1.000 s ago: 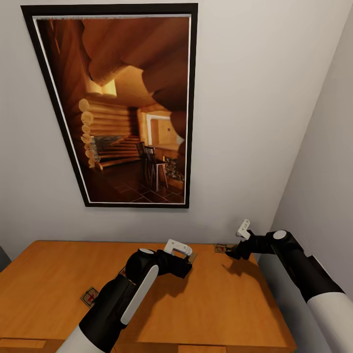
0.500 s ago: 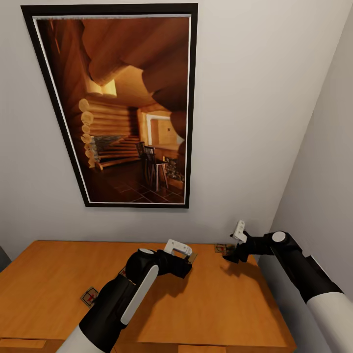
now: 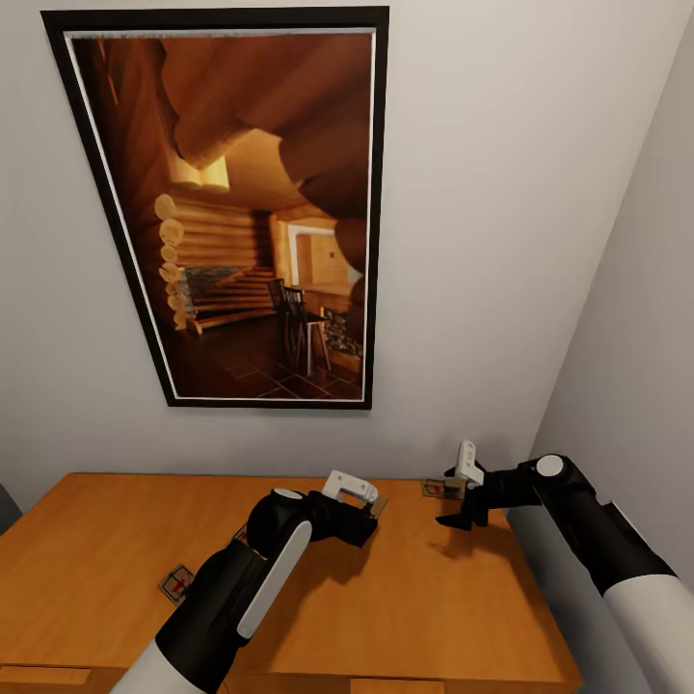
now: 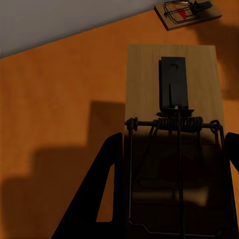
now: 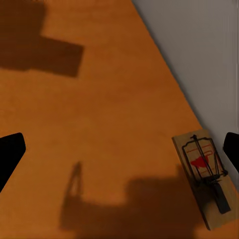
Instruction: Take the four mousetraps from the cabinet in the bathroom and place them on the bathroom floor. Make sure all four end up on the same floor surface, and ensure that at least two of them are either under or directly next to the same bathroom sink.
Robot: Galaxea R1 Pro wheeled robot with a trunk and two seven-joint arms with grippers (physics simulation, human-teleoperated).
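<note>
My left gripper [image 3: 371, 520] is shut on a mousetrap [image 4: 172, 89], a pale wooden board with a dark spring, held low over the orange-brown cabinet [image 3: 434, 598] top. The black fingers [image 4: 107, 194] flank the board's sides. A second mousetrap [image 3: 439, 489] with a red mark lies by the wall at the back right; it is also seen as the mousetrap [image 5: 204, 177] in the right wrist view. My right gripper [image 3: 451, 519] hovers open just in front of it, fingertips [image 5: 10, 154] wide apart. A third mousetrap [image 3: 175, 583] lies on the cabinet's left side.
A large framed picture [image 3: 241, 212] of a log interior hangs on the grey wall behind the cabinet. A side wall [image 3: 627, 386] closes in on the right, next to the cabinet's right edge. Drawer fronts [image 3: 39, 677] show at the near edge.
My right gripper has swung left and down from beside the wall-side mousetrap, toward me, over the cabinet top. The left arm and its mousetrap have stayed put.
</note>
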